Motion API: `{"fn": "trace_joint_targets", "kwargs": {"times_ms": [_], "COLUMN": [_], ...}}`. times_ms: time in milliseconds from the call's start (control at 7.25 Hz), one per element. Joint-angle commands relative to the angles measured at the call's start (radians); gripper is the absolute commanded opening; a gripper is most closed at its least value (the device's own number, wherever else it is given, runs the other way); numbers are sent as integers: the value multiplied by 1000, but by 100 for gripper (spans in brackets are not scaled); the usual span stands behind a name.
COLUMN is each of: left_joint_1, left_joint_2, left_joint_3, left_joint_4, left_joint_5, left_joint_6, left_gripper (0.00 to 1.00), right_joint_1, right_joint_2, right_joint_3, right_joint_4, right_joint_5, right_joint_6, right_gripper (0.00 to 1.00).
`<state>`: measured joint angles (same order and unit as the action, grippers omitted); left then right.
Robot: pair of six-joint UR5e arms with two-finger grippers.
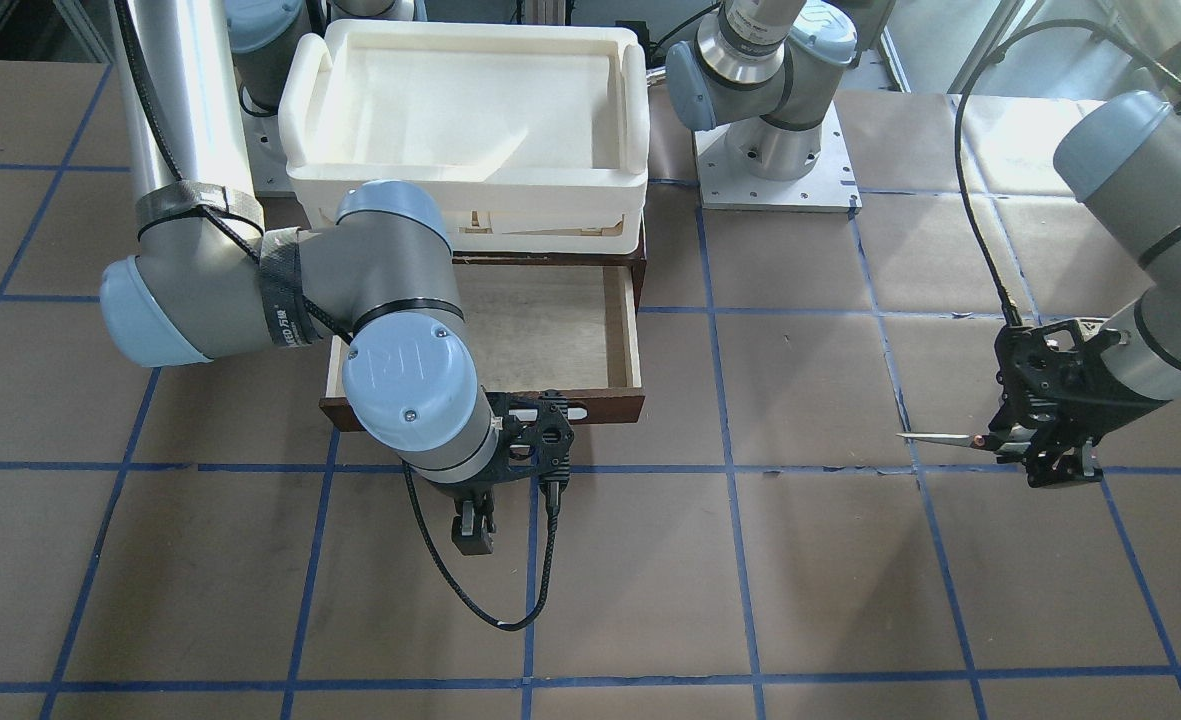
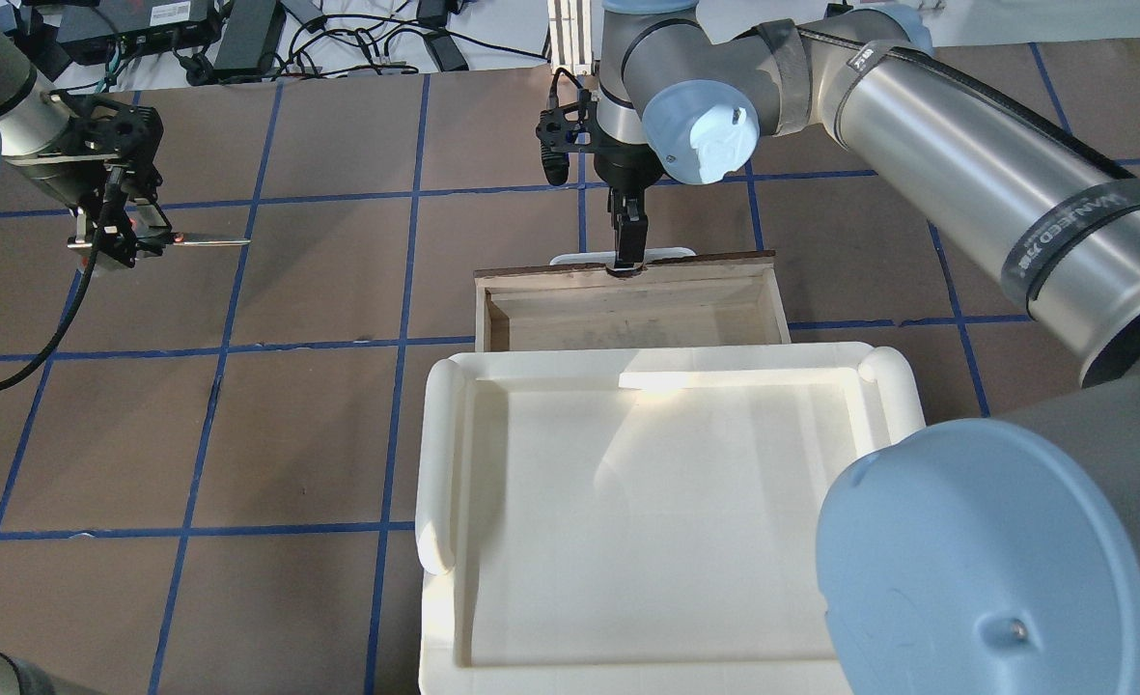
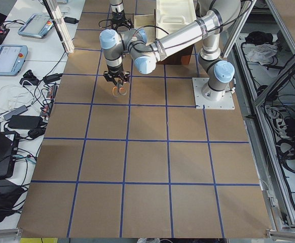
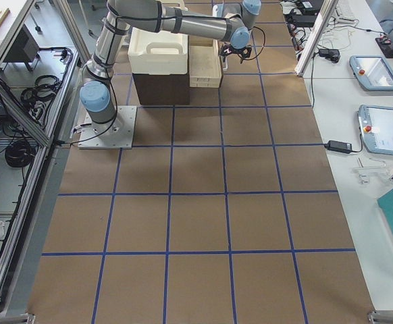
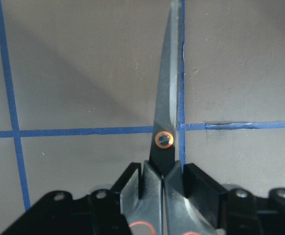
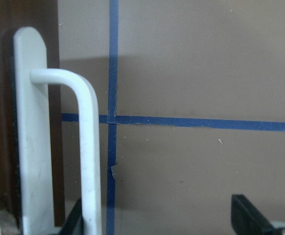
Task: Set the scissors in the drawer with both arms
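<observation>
My left gripper (image 1: 1042, 452) is shut on the scissors (image 1: 940, 437) by the handles and holds them above the table, far to the drawer's side; the silver blades point toward the drawer. In the left wrist view the scissors (image 5: 164, 122) stick out straight ahead between the fingers. The drawer (image 1: 540, 330) stands pulled open, its pale wood inside bare. My right gripper (image 2: 627, 246) hangs at the drawer's dark front by the white handle (image 2: 579, 259). In the right wrist view the handle (image 6: 88, 147) runs beside one finger (image 6: 76, 220) and the jaws stand wide apart.
A white plastic bin (image 1: 465, 180) sits on top of the cabinet above the drawer. The right arm's elbow (image 1: 390, 300) hangs over the drawer's left part in the front-facing view. The table is brown with blue tape lines.
</observation>
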<state>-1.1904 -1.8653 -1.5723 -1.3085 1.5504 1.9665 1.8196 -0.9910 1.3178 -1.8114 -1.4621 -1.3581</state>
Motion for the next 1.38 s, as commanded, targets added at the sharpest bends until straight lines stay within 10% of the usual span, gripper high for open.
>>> {"fn": "trace_joint_targets", "kwargs": {"times_ms": [0, 1241], "left_joint_1": [-1, -1], "left_joint_2": [-2, -8], "left_joint_3": [0, 2], "left_joint_4": [0, 0], "left_joint_5": [-3, -4], "left_joint_6": [0, 0], "left_gripper": [0, 0], "right_joint_1": [-3, -19], "right_joint_2": [0, 5], "right_joint_3": [0, 1], "right_joint_4": [-16, -60], "right_joint_5": [8, 28], "right_joint_6": [1, 11], "right_gripper": [100, 100]}}
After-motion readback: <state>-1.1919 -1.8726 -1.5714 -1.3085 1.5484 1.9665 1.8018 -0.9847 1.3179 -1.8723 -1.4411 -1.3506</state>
